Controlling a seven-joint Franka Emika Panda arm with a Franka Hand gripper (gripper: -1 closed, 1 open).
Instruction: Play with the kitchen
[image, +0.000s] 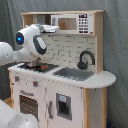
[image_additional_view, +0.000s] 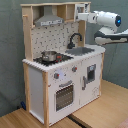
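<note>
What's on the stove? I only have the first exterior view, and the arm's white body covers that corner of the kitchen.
Observer: In the second exterior view a small metal pot stands upright on the stove, to the second exterior view's left of the sink.
Operator: Is the arm touching it?
Observer: No. The gripper is up at the level of the top shelf, above the black faucet and well apart from the pot.
Operator: Anything over the pot?
Observer: Only the grey hood, high above it.
</note>
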